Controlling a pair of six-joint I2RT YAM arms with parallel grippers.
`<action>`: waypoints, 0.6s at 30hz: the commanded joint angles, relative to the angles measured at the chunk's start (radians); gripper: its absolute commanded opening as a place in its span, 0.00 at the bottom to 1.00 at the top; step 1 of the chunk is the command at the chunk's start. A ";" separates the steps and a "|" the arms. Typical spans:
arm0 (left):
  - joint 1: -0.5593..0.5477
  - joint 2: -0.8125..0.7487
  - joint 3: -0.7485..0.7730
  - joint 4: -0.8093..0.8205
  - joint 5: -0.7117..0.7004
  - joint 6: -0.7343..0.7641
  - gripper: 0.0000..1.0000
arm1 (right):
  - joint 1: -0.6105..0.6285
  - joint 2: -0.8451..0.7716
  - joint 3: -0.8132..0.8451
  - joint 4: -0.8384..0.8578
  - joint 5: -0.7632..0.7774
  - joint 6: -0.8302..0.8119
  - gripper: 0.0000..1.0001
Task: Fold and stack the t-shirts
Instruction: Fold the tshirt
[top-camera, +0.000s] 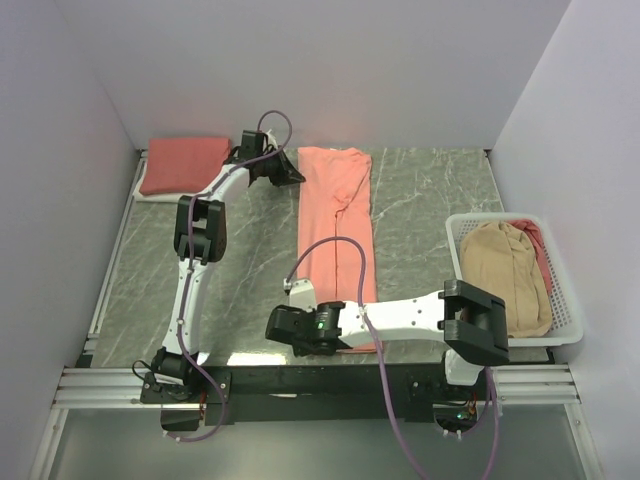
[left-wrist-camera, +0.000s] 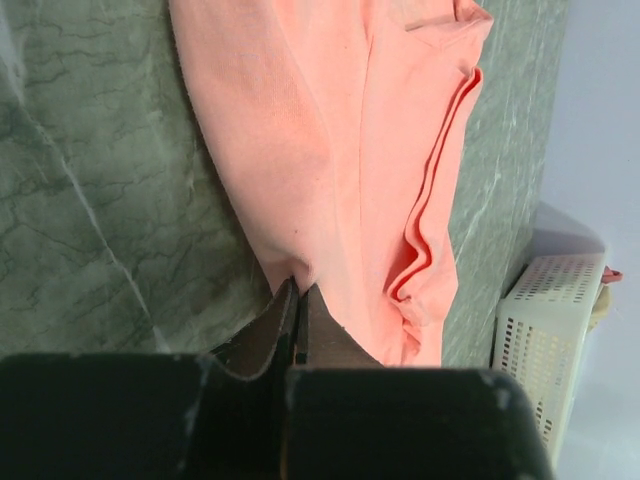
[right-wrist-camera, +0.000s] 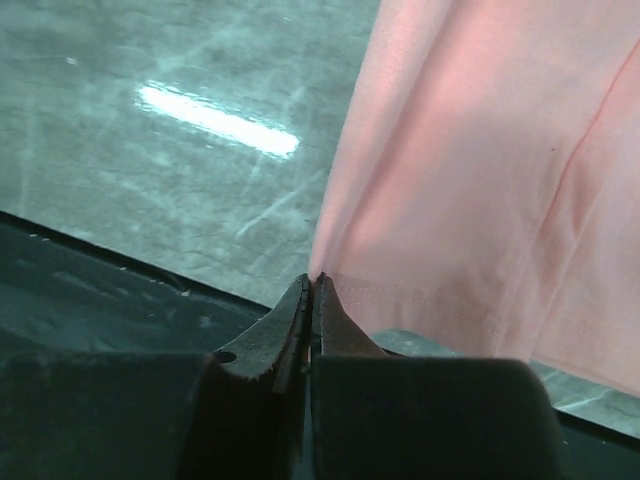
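Corners of the salmon-pink t-shirt (top-camera: 335, 215), stretched lengthwise on the table (top-camera: 430, 200), sit clamped in my left gripper (left-wrist-camera: 298, 292) at the far end and my right gripper (right-wrist-camera: 312, 285) at the near hem. Both bites look thin; uneven lifting could slip one free and skew the fold.

The left gripper (left-wrist-camera: 298, 292) sat at the bottom centre of the frame, its jaws pressed together on the edge of the salmon-pink t-shirt (left-wrist-camera: 340, 150) (folded lengthwise). The shirt ran up across the green marbled table (left-wrist-camera: 90, 200). A white lattice basket (left-wrist-camera: 545, 330) stood at the lower right.
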 joint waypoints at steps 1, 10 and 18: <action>0.019 0.009 0.054 0.096 0.003 -0.010 0.00 | 0.007 0.011 0.067 0.021 -0.064 -0.016 0.00; 0.035 -0.013 0.021 0.120 0.031 -0.019 0.19 | -0.056 -0.008 0.053 0.135 -0.162 -0.061 0.25; 0.073 -0.184 -0.152 0.168 0.028 0.008 0.52 | -0.138 -0.221 -0.060 0.187 -0.185 -0.061 0.55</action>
